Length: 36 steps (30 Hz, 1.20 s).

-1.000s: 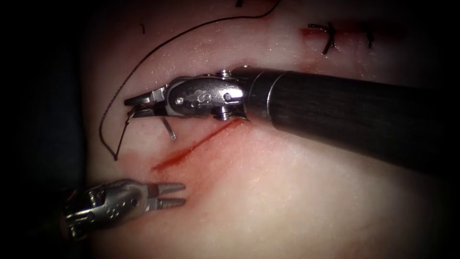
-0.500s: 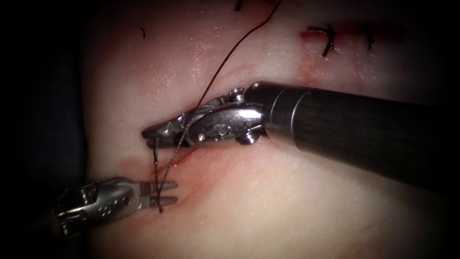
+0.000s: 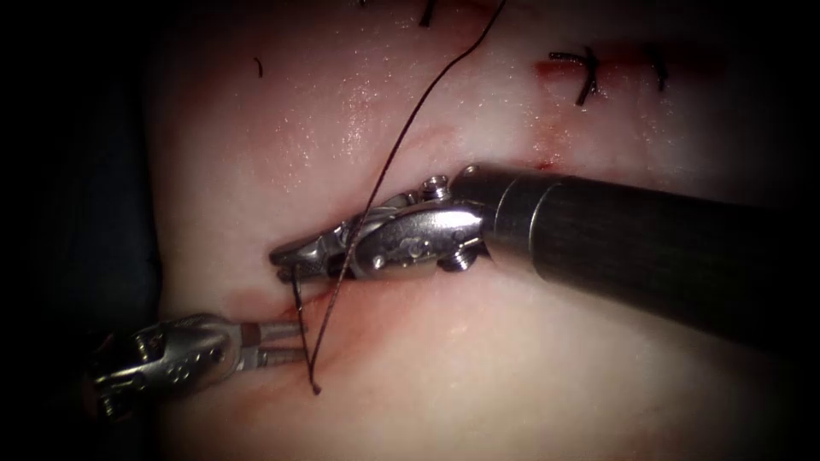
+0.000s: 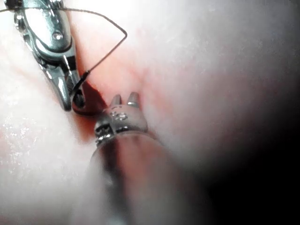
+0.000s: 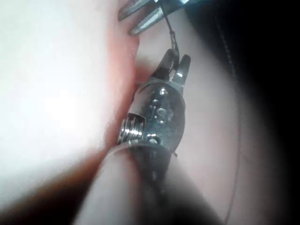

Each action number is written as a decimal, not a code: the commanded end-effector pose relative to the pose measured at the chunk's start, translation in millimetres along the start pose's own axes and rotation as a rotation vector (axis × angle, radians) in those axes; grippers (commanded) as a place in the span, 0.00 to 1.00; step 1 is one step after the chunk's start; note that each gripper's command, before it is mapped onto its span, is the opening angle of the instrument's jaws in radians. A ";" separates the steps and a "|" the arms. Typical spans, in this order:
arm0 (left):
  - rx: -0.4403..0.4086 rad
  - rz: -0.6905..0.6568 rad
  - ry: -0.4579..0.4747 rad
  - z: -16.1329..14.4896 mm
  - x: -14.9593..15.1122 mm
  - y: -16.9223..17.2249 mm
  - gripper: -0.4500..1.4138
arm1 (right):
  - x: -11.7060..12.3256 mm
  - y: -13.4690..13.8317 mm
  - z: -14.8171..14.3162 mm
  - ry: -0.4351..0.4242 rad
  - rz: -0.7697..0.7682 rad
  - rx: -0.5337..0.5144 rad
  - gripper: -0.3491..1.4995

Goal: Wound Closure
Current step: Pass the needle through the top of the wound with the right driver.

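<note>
Right gripper (image 3: 290, 263): clenched on the needle (image 3: 298, 297) near its tail, above the cut (image 3: 282, 300) | Left gripper (image 3: 295, 343): released, empty, beside the hanging thread | Thread (image 3: 401, 141): trails over the tissue (image 3: 478, 376) | Progress: older stitches (image 3: 588, 72) upper right; this cut unstitched.

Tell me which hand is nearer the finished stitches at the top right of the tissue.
Right. The right hand lies below and left of the stitches, its shaft passing beneath them. The left hand, open and empty, sits farther off, lower left.
</note>
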State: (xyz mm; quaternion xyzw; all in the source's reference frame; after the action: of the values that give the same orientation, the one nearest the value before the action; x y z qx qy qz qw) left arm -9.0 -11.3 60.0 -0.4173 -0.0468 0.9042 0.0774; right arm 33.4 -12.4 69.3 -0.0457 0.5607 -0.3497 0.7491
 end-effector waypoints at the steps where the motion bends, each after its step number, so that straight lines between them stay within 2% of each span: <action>1: 0.001 0.001 0.001 0.7 0.0 -0.3 0.25 | -0.6 0.1 0.7 0.007 0.008 0.006 0.00; 7: 0.004 0.000 0.001 0.7 0.1 -0.3 0.25 | -0.8 -0.7 1.1 0.023 0.021 0.040 0.00; 14: 0.003 0.000 0.000 0.7 0.1 -0.4 0.25 | -1.4 -1.3 1.1 -0.005 0.045 0.079 0.00; 23: 0.004 -0.005 -0.001 0.7 0.6 -0.4 0.25 | -1.8 -0.3 1.1 -0.043 0.091 0.044 0.00; 27: 0.004 -0.014 -0.004 0.8 1.5 -0.4 0.25 | -1.8 2.4 1.0 -0.086 0.147 -0.003 0.00; 31: -0.004 -0.028 -0.004 2.8 3.2 0.6 0.25 | -1.7 8.6 1.6 -0.070 0.268 -0.103 0.00; 36: -0.039 -0.009 0.000 4.1 2.4 1.7 0.25 | -1.9 11.3 2.5 -0.072 0.401 -0.130 0.00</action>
State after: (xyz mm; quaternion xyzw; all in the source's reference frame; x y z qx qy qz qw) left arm -13.2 -13.0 60.2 -0.4169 -0.0688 0.9034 0.0736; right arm 39.8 -4.2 66.4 0.0091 0.5513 -0.1517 0.8203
